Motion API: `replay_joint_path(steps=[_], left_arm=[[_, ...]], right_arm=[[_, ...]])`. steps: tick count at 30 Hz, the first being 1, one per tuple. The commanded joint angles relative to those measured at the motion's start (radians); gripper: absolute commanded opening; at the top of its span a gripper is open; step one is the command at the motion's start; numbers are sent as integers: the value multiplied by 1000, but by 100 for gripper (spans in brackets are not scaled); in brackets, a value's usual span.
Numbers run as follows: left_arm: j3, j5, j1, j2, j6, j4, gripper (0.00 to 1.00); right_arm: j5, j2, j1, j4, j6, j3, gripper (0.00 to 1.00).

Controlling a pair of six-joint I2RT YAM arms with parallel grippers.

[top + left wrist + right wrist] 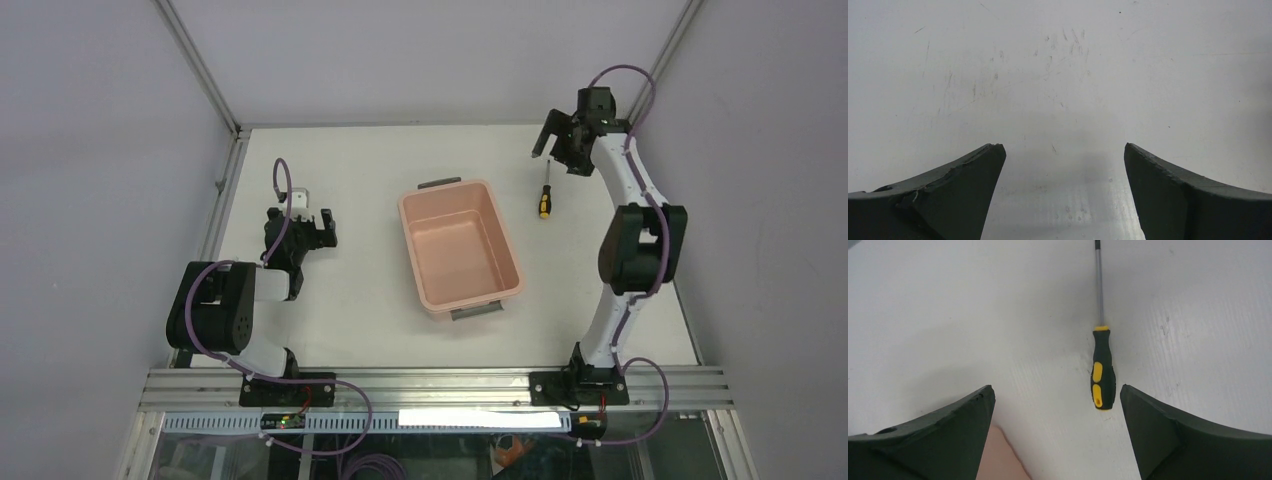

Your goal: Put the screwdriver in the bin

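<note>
The screwdriver [544, 197], with a yellow and black handle and a thin shaft, lies on the white table just right of the pale pink bin [460, 250]. The bin is empty, with a grey handle at each short end. My right gripper [556, 150] is open and empty, held above the table just beyond the screwdriver's tip. In the right wrist view the screwdriver [1102, 370] lies ahead of the open gripper [1056, 390], near the right finger, and a bin corner [998, 460] shows low left. My left gripper [320, 230] is open and empty, left of the bin.
The left wrist view shows only scuffed bare table between the open fingers of the left gripper [1064, 147]. Metal frame rails [225, 170] run along the table's left and back edges, with grey walls behind them. The arm bases sit on the near rail [430, 385].
</note>
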Motion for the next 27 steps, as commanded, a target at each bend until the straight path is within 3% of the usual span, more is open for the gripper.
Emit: replay_joint_path(steps=[1,5,11,17,21,27], left_arm=[[0,6,-9,-28,-16,26,99],[0,6,-9,-29,-16,26,99],[0,6,-9,-28,-16,26,99],[0,6,-9,-29,-16,26,99],[0,6,-9,-28,-16,26,99],[0,6,-10,-29,-16,26,99]], right_arm=[[44,214,-2,-231,13,238,99],[91,366,-2,-299,5,352,98],[124,453,4,-304,6,324,85],[111,467,4,-263,-6,233,43],[102,479,5,-283,-26,261,1],[110,335,6,-331,-83,300,0]])
